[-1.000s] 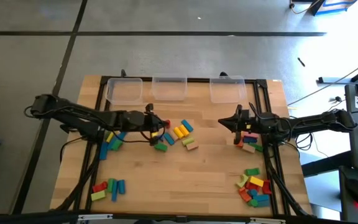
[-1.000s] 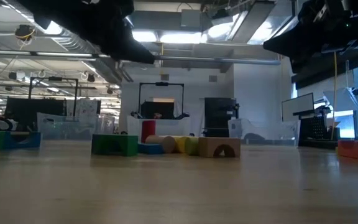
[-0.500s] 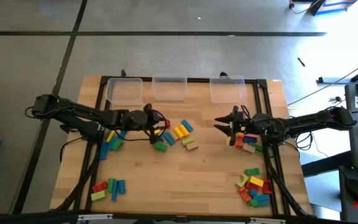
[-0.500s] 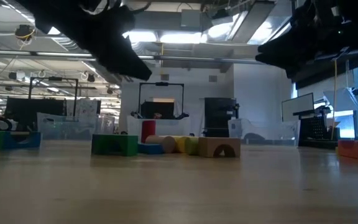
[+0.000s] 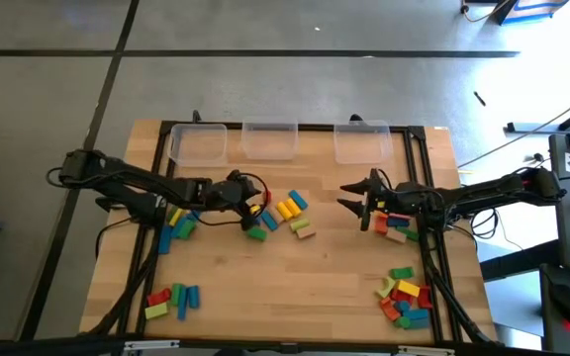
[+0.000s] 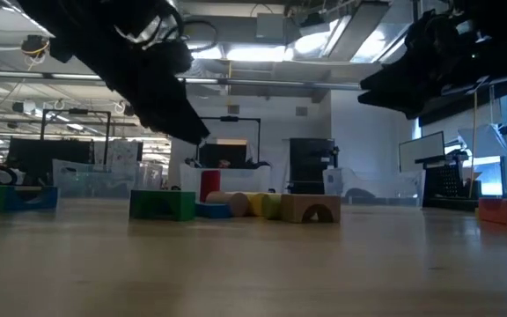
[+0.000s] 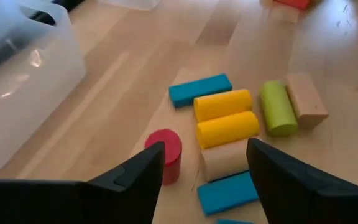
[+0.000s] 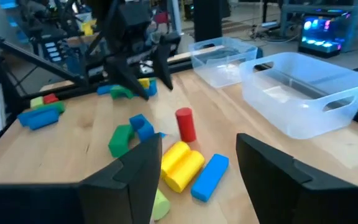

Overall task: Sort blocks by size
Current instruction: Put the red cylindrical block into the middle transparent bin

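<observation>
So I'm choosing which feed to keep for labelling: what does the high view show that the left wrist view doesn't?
Only the high view shows both arms, the right gripper, three clear bins and the block piles at the table's edges. The left wrist view shows the left gripper open above the central blocks, and the red cylinder standing upright. Both show the central cluster with two yellow cylinders side by side.

Low view: both arms seen only as dark shapes, cut off by top edge. Left wrist view: clear bin (image 7: 23, 74) cut off at edge; blue block (image 7: 227, 193) partly hidden behind dark fingers (image 7: 135, 180). High view: right-corner block pile (image 5: 406, 295) too small, single shapes not told apart.
</observation>
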Tool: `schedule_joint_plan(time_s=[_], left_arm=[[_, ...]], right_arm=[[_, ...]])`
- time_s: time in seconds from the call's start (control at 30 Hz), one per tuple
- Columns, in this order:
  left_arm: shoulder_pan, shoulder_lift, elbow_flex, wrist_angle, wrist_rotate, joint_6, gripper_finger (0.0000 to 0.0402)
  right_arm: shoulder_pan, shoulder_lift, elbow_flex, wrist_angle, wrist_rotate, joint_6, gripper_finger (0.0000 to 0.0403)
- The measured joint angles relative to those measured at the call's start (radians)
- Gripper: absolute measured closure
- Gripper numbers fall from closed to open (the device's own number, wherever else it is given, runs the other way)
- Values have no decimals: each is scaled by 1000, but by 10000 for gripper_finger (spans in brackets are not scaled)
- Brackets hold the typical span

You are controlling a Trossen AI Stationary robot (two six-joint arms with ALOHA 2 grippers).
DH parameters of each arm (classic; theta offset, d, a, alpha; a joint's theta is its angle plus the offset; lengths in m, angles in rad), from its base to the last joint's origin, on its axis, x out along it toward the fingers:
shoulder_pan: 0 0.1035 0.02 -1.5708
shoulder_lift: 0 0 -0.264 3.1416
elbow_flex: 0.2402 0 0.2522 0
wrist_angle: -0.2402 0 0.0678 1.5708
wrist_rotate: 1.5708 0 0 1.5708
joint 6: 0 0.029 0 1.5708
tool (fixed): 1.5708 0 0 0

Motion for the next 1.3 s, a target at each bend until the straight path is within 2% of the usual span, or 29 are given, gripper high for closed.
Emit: schedule_joint_plan(time_s=[0.3,0.63,1.07,1.3], left_arm=[[42,85,0,22,-69,-12,180],[66,154,0,118,-68,-4,180],[87,243,0,157,-67,-23,180],[111,323,0,274,-61,-4,189]], right_arm=[[0,44,0,40,52,-27,194],[0,49,0,45,55,-26,194],[0,51,0,58,64,-30,194],[0,51,0,60,125,-56,194]])
